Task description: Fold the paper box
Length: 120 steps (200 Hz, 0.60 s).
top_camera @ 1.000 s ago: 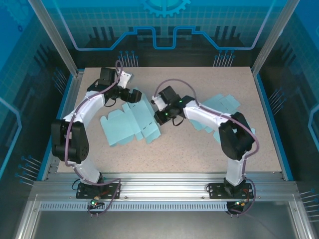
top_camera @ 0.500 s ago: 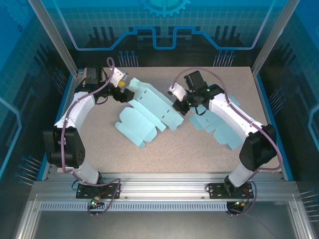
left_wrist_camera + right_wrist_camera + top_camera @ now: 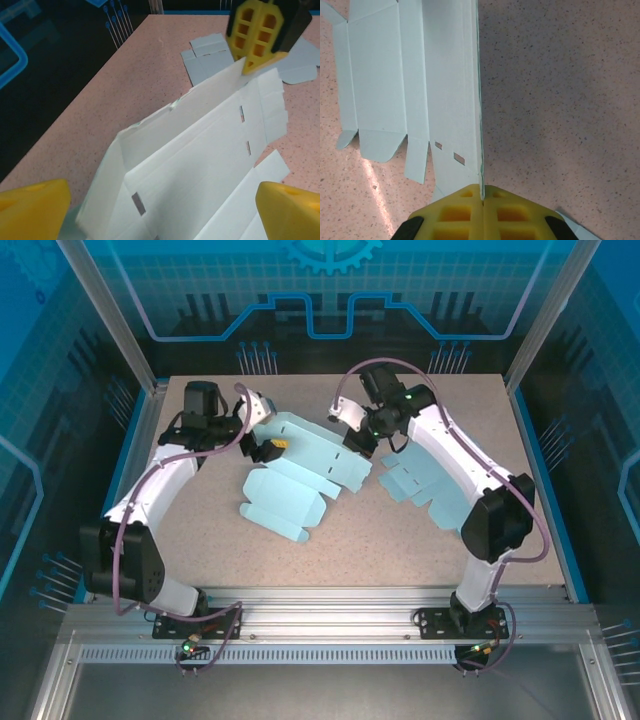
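Note:
The paper box (image 3: 300, 468) is a pale blue flat blank lying mid-table, with one long panel raised off the surface. My right gripper (image 3: 353, 443) is shut on the far right edge of that raised panel; in the right wrist view (image 3: 481, 194) its yellow pads meet on the thin upright edge of the blank (image 3: 440, 75). My left gripper (image 3: 268, 447) stands open at the blank's left end. In the left wrist view (image 3: 165, 212) its yellow fingertips (image 3: 30, 210) sit wide apart either side of the folded sheet (image 3: 200, 150). The right gripper's pads (image 3: 257, 40) pinch the far edge.
One spare flat blank lies on the right of the speckled table (image 3: 400, 550), also seen behind the held sheet in the left wrist view. Metal frame rails and blue panels border the table on all sides.
The right gripper has carried the blank's edge back and to the right, raising one panel. The left gripper has swung round to the blank's left end, jaws staying wide.

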{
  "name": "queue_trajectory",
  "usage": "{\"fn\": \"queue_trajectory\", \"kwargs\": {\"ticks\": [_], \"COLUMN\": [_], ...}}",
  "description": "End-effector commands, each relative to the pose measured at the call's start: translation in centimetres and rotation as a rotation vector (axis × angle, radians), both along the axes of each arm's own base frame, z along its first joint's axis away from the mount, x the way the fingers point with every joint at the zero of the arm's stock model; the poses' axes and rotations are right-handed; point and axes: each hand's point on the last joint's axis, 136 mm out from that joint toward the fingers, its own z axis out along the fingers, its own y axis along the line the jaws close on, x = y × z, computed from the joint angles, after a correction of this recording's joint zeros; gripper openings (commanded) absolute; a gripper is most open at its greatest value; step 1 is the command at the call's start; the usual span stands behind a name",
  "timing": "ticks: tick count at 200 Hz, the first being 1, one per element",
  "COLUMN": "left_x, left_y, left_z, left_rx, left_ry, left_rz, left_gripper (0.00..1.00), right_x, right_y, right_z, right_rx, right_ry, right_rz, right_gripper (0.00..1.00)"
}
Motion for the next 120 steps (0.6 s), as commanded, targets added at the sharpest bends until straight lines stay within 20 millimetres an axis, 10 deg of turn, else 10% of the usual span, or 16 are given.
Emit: {"fn": "queue_trajectory", "kwargs": {"ticks": [1,120], "left_x": [0.7,3.3], "left_y": [-0.2,-3.3], "left_z": [1.8,-1.6], "left_rx": [0.038,0.227], "left_ry": [-0.135,-0.142], "left_rz": [-0.039,-0.119], "left_gripper": [0.89,0.69], "right_x": [-0.1,0.0], "right_y": [-0.5,1.4], "right_z": [-0.7,-0.4], "right_rx": [-0.069,-0.108], "right_ry": [0.024,0.011], "right_rz": [0.026,0.107], "right_gripper": [0.00,0.00]}}
